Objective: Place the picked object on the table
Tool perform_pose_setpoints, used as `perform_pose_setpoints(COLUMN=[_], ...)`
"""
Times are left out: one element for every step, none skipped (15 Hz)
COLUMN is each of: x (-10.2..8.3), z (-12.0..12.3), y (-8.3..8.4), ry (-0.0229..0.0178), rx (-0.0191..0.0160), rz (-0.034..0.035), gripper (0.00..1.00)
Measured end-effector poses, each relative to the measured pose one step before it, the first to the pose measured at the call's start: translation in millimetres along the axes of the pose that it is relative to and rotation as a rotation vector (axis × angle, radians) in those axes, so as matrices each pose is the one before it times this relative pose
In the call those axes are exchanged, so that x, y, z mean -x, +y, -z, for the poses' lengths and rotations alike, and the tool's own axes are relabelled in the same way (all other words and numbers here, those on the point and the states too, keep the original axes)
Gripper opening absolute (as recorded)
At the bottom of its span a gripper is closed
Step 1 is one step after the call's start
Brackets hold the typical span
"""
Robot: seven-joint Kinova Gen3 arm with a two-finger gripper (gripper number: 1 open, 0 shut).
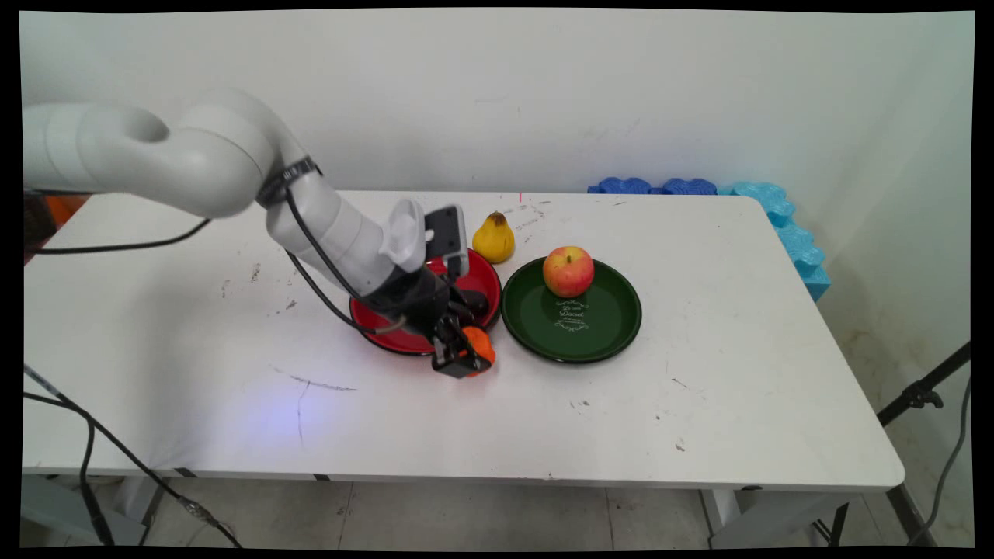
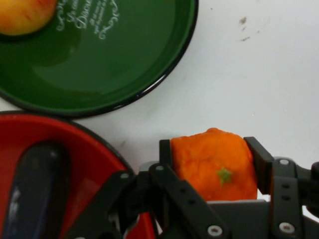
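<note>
1. A red plate (image 1: 388, 330) sits mid-table (image 1: 699, 404), mostly hidden under the arm; a dark object (image 2: 32, 194) lies in it, too unclear to name.
2. The gripper (image 1: 464, 357) is low at the red plate's front-right rim, its fingers (image 2: 259, 159) clamped on an orange fruit (image 2: 214, 164) just off the plate.
3. A yellow pear (image 1: 494, 237) stands behind the red plate, toward the table's far edge.
4. A green plate (image 1: 606, 326) lies just beside the red one, an apple (image 1: 568, 271) on its far part.

Robot lab – bare white table (image 1: 699, 404), blank wall (image 1: 621, 93), tripod leg (image 1: 924, 392).
</note>
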Motion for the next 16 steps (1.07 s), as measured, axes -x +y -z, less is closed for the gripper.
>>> perform_pose_setpoints(x=[1.10, 1.30, 1.40, 1.22, 0.94, 0.92, 0.67, 0.57, 0.72, 0.38, 0.18, 0.17, -0.34, -0.33, -0.94, -1.72], z=[-3.87, -5.67, -6.17, -5.72, -4.53, -5.05, -4.70, -3.67, -3.66, -3.30, -2.21, -2.01, -1.66, -0.86, -0.35, 0.58], y=[0.30, 0.16, -0.09, -0.13, 0.04, 0.11, 0.19, 0.09, -0.04, -0.09, -0.03, 0.25, 0.29, 0.51, 0.63, 0.27], ry=[0.00069, 0.00087, 0.00194, 0.00286, 0.00313, 0.00348, 0.00307, 0.00291, 0.00290, 0.00233, 0.00220, 0.00273, 0.00324, 0.00285, 0.00304, 0.00339], rx=[0.00232, 0.00275, 0.00129, 0.00039, 0.00054, 0.00136, 0.00186, 0.00125, 0.00100, 0.00134, 0.00068, 0.00112, 0.00168, 0.00227, 0.00308, 0.00329], rz=[-0.00181, -0.00255, -0.00103, -0.00021, 0.00015, -0.00075, -0.00176, -0.00128, -0.00099, -0.00119, -0.00048, -0.00031, -0.00106, -0.00081, -0.00064, 0.00025], gripper=[0.00, 0.00, 0.00, 0.00, 0.00, 0.00, 0.00, 0.00, 0.00, 0.00, 0.00, 0.00, 1.00, 1.00, 1.00, 1.00])
